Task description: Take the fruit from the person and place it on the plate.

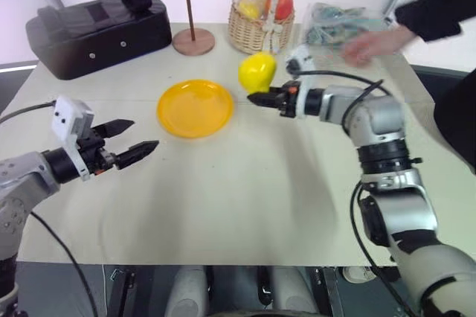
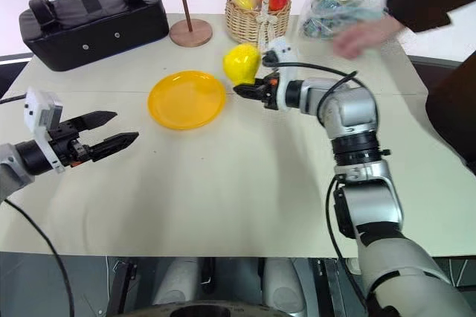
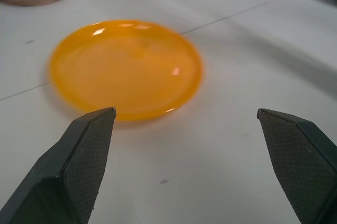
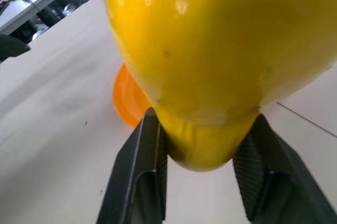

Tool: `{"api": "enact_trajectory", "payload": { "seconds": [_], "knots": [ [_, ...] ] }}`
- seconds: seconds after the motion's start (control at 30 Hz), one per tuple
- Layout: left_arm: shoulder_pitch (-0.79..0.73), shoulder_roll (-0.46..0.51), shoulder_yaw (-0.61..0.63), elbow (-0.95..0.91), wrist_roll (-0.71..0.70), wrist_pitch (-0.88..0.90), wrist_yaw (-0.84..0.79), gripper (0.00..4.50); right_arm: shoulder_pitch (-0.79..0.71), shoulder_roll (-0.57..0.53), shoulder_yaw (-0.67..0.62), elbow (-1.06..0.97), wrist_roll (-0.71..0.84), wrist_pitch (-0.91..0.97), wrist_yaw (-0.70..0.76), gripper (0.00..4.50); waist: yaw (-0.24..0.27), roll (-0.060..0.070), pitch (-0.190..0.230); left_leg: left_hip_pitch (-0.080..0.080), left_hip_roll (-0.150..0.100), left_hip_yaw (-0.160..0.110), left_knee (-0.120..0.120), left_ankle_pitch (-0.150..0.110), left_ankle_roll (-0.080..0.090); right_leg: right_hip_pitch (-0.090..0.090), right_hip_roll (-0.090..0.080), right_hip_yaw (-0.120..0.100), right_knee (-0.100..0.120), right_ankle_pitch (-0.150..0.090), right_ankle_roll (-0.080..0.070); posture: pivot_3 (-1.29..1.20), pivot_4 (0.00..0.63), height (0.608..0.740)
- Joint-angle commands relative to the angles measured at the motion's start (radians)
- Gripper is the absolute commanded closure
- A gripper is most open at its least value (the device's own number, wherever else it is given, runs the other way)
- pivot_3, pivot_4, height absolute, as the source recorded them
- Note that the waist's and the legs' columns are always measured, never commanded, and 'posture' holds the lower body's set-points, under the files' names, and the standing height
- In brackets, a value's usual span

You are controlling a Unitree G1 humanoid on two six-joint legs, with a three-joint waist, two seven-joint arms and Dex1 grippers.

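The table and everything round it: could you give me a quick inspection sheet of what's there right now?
Surface: pale table, mostly bare in front.
Job's things: yellow pear-shaped fruit held in the air beside the orange plate; plate has nothing on it; person's hand at the far right edge, apart from the fruit.
Clutter: wicker basket of wrapped fruits, round wooden base with pole, black case, clear bag.
Grippers: right gripper shut on the fruit's narrow end; left gripper open, holding nothing.
Cables: black cable along the right arm.
Surroundings: white wall behind.
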Motion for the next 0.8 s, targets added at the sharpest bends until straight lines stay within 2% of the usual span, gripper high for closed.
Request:
{"api": "enact_trajectory", "payload": {
  "seconds": [0.03, 0.23, 0.6, 0.67, 0.77, 0.8],
  "knots": [
    [0.036, -0.016, 0.069, -0.035, 0.024, -0.025, 0.052, 0.0, -0.041, 0.061, 0.047, 0.052, -0.066, -0.134, -0.002, 3.4, 0.001, 0.0, 0.0, 0.0, 0.0, 0.0, 0.0, 0.0, 0.0, 0.0, 0.0, 0.0, 0.0, 0.0, 0.0, 0.0, 0.15, 0.74],
    [0.104, -0.028, 0.112, -0.091, 0.025, -0.021, 0.079, 0.0, -0.092, 0.141, 0.103, 0.234, -0.147, -0.279, 0.047, 3.4, 0.001, 0.0, 0.0, 0.0, 0.0, 0.0, 0.0, 0.0, 0.0, 0.0, -0.001, 0.0, 0.0, 0.0, 0.0, 0.0, 0.15, 0.74],
    [0.14, -0.064, 0.14, -0.149, 0.008, -0.007, 0.124, 0.0, -0.207, 0.258, 0.088, 0.542, -0.233, -0.451, 0.052, 3.4, -0.004, 0.0, 0.0, 0.0, 0.0, 0.0, -0.001, 0.0, 0.0, 0.0, -0.001, 0.0, 0.0, 0.0, 0.0, 0.0, 0.15, 0.74],
    [0.142, -0.068, 0.142, -0.155, 0.004, -0.005, 0.131, 0.0, -0.229, 0.274, 0.075, 0.592, -0.242, -0.484, 0.037, 2.33, -0.004, 0.0, 0.0, 0.0, 0.0, 0.0, -0.001, 0.0, 0.0, 0.0, -0.001, 0.0, 0.0, 0.0, 0.0, 0.0, 0.15, 0.74],
    [0.144, -0.07, 0.143, -0.16, -0.001, -0.003, 0.138, 0.0, -0.25, 0.284, 0.058, 0.63, -0.245, -0.508, 0.035, 1.02, -0.003, 0.0, 0.0, 0.0, 0.0, 0.0, -0.001, 0.0, 0.0, 0.0, -0.001, 0.0, 0.0, 0.0, 0.0, 0.0, 0.15, 0.74],
    [0.145, -0.069, 0.143, -0.16, -0.002, -0.003, 0.139, 0.0, -0.255, 0.285, 0.054, 0.637, -0.246, -0.512, 0.037, 0.46, -0.003, 0.0, 0.0, 0.0, 0.0, 0.0, -0.001, 0.0, 0.0, 0.0, -0.002, 0.0, 0.0, 0.0, 0.0, 0.0, 0.15, 0.74]
  ]
}}
